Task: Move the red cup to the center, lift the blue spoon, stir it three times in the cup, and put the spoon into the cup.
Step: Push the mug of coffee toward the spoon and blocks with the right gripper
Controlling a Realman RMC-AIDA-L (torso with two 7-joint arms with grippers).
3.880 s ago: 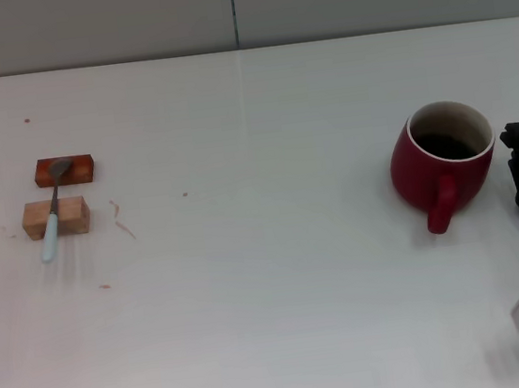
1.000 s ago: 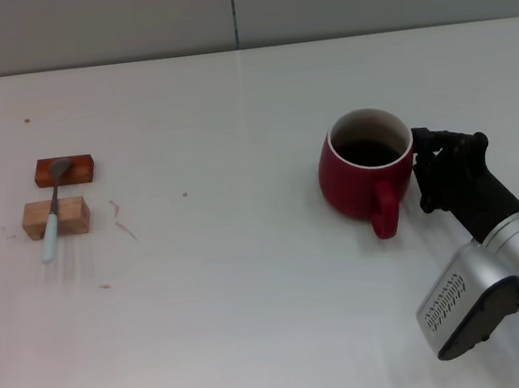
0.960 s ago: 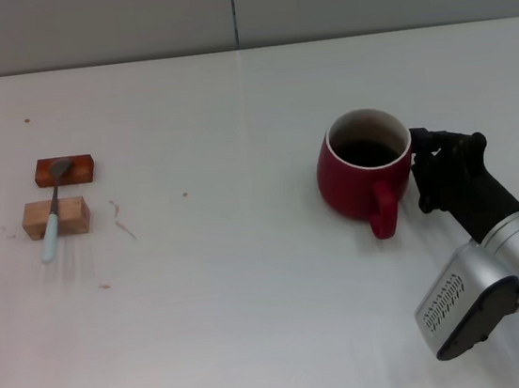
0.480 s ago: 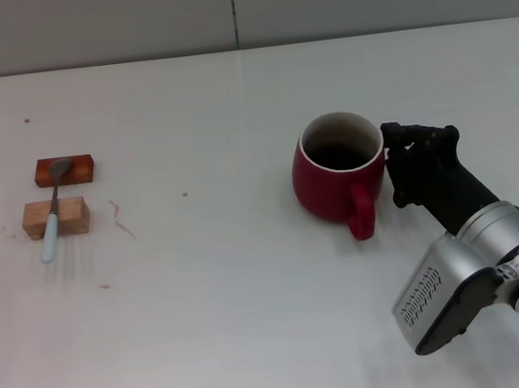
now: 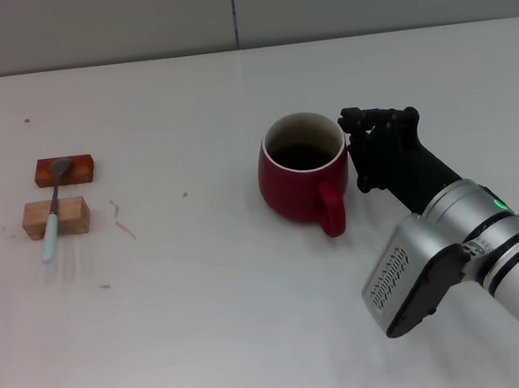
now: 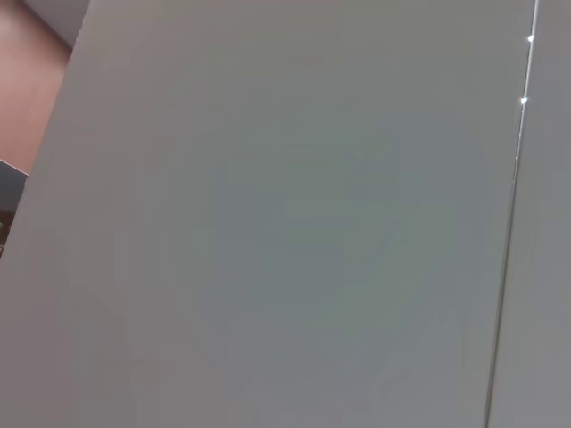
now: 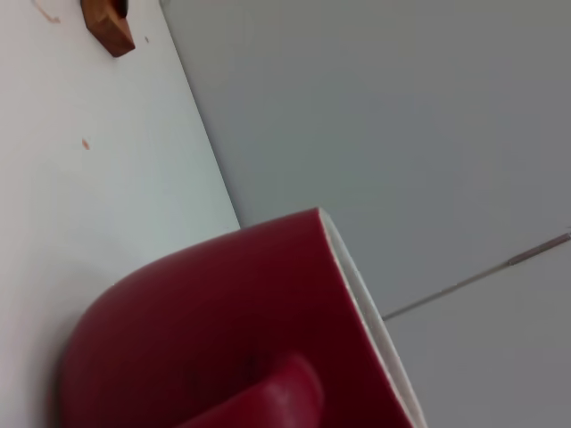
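Note:
The red cup [image 5: 300, 175] stands upright near the middle of the white table [image 5: 210, 332], handle toward the front; it is dark inside. My right gripper [image 5: 365, 143] is pressed against the cup's right side, level with its rim. The right wrist view is mostly filled by the red cup [image 7: 232, 330] seen close up. Far to the left lies the blue spoon [image 5: 52, 224], resting across two small blocks with its bowl on the farther one. My left gripper is out of view; its wrist view holds only a grey wall.
The spoon rests on a dark reddish block [image 5: 78, 168] and a light wooden block [image 5: 75, 215]. The reddish block [image 7: 109, 25] also shows in the right wrist view. A grey wall [image 5: 237, 7] runs along the table's far edge.
The right arm has slid the red cup leftward from the table's right side to near the middle. The spoon and blocks have not moved.

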